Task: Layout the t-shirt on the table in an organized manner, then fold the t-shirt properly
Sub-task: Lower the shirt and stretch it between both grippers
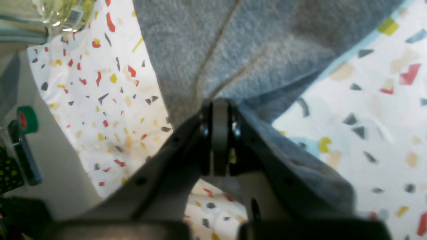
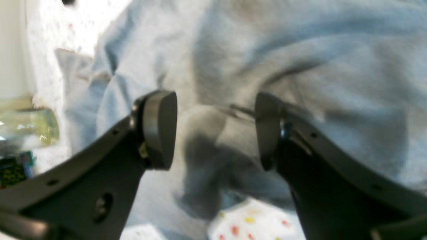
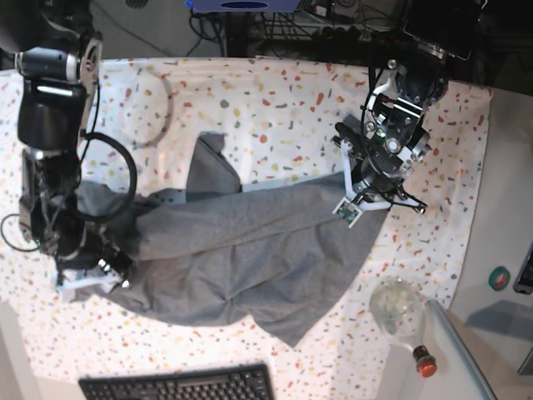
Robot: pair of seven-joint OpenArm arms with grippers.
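Pinching t-shirt point(image 1: 213, 50), left end effector point(image 1: 220, 110)

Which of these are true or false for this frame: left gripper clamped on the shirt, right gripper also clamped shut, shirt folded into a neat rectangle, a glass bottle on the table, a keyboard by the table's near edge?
1. The left gripper is shut on the t-shirt. True.
2. The right gripper is clamped shut too. False: its jaws stand apart over the grey cloth, gripping nothing.
3. The shirt is folded into a neat rectangle. False: it lies spread and rumpled across the table, unfolded.
4. A clear glass bottle lies near the table's corner. True.
5. A black keyboard lies at the base view's lower edge. True.
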